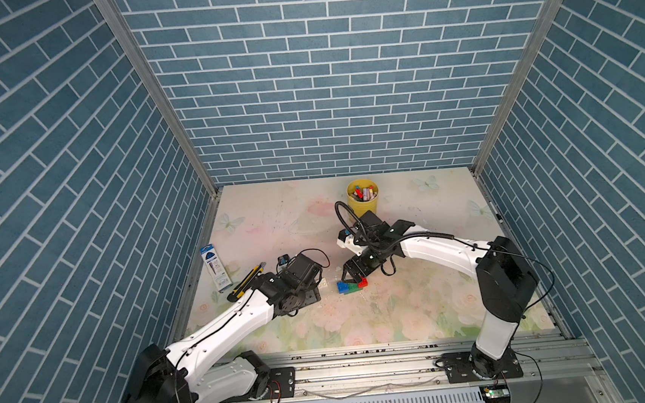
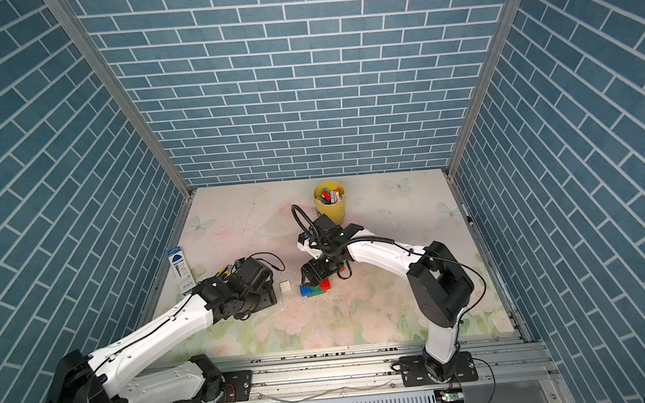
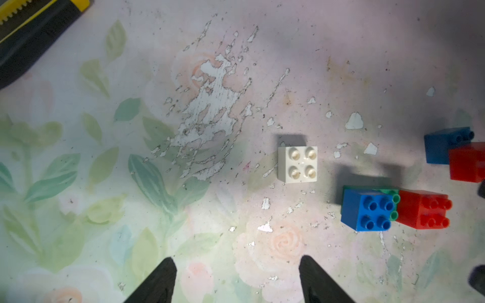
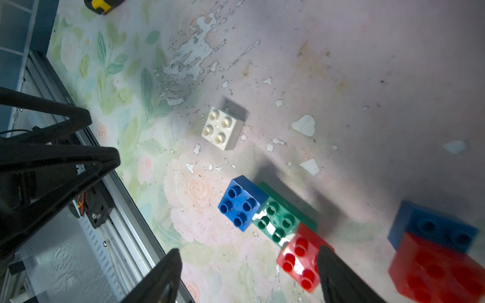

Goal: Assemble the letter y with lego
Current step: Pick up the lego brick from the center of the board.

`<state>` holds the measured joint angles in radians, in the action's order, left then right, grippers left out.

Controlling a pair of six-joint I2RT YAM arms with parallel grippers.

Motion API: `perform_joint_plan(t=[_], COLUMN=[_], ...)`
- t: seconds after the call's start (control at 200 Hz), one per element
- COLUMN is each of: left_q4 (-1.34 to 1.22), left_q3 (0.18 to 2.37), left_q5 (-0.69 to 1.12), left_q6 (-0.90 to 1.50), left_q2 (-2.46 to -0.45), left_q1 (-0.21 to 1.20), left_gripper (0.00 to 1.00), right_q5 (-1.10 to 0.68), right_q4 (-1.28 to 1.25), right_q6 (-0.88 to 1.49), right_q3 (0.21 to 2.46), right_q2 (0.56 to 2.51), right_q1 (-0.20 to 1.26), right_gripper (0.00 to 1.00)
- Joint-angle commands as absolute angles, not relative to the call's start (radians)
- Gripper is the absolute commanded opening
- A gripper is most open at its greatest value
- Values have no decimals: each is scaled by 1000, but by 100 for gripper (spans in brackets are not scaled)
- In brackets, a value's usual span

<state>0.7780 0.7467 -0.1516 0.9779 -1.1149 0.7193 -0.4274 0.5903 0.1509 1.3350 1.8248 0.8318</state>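
Note:
A blue brick (image 4: 240, 202), a longer green brick (image 4: 280, 220) and a red brick (image 4: 299, 262) form one joined lego cluster (image 1: 353, 285) on the floral table. Apart from it, a white square brick (image 3: 298, 164) stands alone, studs up. A second blue brick (image 4: 430, 225) and a second red brick (image 4: 433, 270) touch each other beside the cluster. My right gripper (image 4: 249, 253) hangs open just above the cluster, one finger beside the red brick. My left gripper (image 3: 236, 262) is open over bare table, a short way from the white brick (image 2: 285, 286).
A yellow cup (image 1: 363, 201) of coloured sticks stands at the back. A yellow-black utility knife (image 1: 246, 281) and a flat blue-white package (image 1: 216, 268) lie by the left wall. An aluminium rail (image 1: 365, 368) runs along the front edge.

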Motion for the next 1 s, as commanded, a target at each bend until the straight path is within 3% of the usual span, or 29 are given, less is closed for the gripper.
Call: perform_joint_plan(t=[0.0,0.205,0.485,0.67,0.995], left_q4=[815,804,775,757,749], left_q3=[722,716,716,710,681], left_q5=[-179,-170,-158,-150,-150], left_q6=[1000,994,978,978,988], left_q2=[-1094,-1121,-1162,-1192,-1195], left_q1=[713,705,691,686,675], left_gripper=[77,76,75,74,74], right_q5=[-495,-524,-394,-242,-165], right_q4=[634,652,705,721,704], right_q6=[58,44,68,118,177], right_q3=[1374,1382,1359,1369,1375], right_q2=[1880,1952,1945,1965,1983], right_q1=[839,849,914,942,989], right_gripper=[82,81,74,61,45])
